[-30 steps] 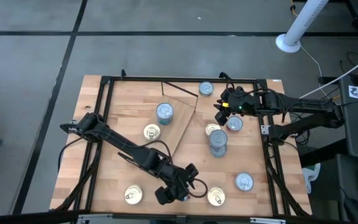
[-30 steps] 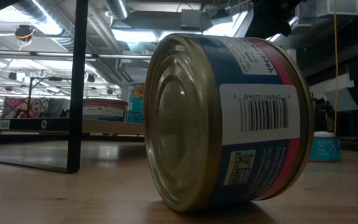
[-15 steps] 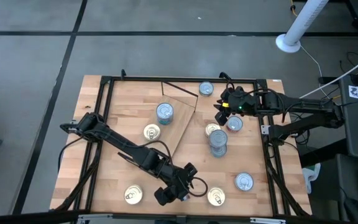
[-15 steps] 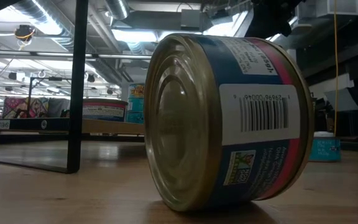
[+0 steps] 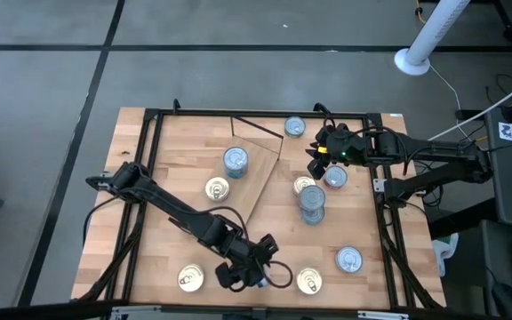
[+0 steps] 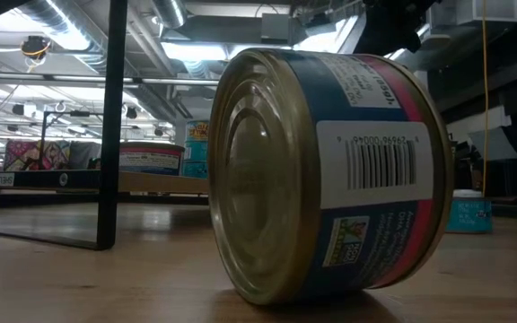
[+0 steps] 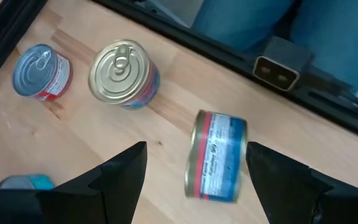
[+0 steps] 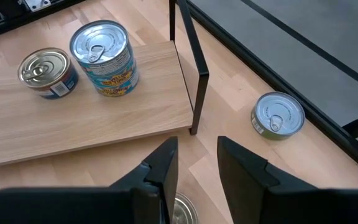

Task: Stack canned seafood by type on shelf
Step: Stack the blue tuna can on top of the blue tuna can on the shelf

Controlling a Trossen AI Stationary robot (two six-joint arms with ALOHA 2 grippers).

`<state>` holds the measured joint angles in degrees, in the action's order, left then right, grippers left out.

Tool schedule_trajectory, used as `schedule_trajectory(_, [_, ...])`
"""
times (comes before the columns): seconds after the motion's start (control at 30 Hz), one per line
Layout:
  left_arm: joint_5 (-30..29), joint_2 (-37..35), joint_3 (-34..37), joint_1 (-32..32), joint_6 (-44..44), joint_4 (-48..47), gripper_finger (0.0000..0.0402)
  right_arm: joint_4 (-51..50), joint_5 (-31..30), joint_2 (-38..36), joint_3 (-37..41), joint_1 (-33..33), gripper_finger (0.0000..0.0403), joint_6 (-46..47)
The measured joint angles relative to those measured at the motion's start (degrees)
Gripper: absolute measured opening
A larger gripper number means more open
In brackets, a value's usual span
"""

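Left pincer [image 5: 258, 277] spread wide over a tipped tin at the near edge of the slatted wooden worktop [image 5: 176, 222].

The blue-and-red labelled round tin [image 7: 216, 155] lies on its side between the left pincer's parted fingers [image 7: 120, 171], touched by neither; the low view shows it resting on its curved side with the barcode facing out. A gold-lidded pull-tab tin [image 7: 124, 73] and a silver-topped, red-sided tin [image 7: 41, 70] stand upright near it. The right pincer [image 5: 316, 162] hovers at the far right, fingers slightly apart, holding nothing. The flat light plywood shelf [image 8: 92, 121] carries a tall silver-topped tin [image 8: 104, 59] and a short gold-lidded tin [image 8: 45, 73] side by side.
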<state>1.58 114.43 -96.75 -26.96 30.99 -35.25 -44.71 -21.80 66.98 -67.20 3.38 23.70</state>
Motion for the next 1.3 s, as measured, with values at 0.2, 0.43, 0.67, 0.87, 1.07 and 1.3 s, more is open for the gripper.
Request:
schedule_trajectory(0.2, [-0.22,1.69,0.02,-0.99,0.42,3.27,0.0271,-0.05,0.02,0.02,0.0,0.0,0.0113,0.0])
schedule_trajectory(0.43, [-2.18,2.15,0.02,-2.21,-3.23,3.26,0.0271,-0.28,0.02,0.02,0.0,0.0,0.0113,0.0])
schedule_trajectory(0.67, [-4.7,3.61,0.04,-3.3,-0.7,1.23,0.0271,-0.49,1.86,0.02,0.02,0.02,0.0113,0.45])
schedule_trajectory(0.87, [-7.77,3.72,0.04,-2.72,-0.41,1.04,0.0271,-0.46,2.38,0.02,0.02,-0.02,0.0113,0.61])
schedule_trajectory(1.07, [-7.72,3.72,0.04,-2.64,-0.41,-0.54,0.0271,-0.46,2.41,0.02,0.02,-0.02,0.0113,0.63])
schedule_trajectory(1.3, [-6.86,4.14,0.04,-2.39,-0.09,-0.41,0.0271,-0.46,2.4,0.02,0.02,0.02,0.0113,0.46])
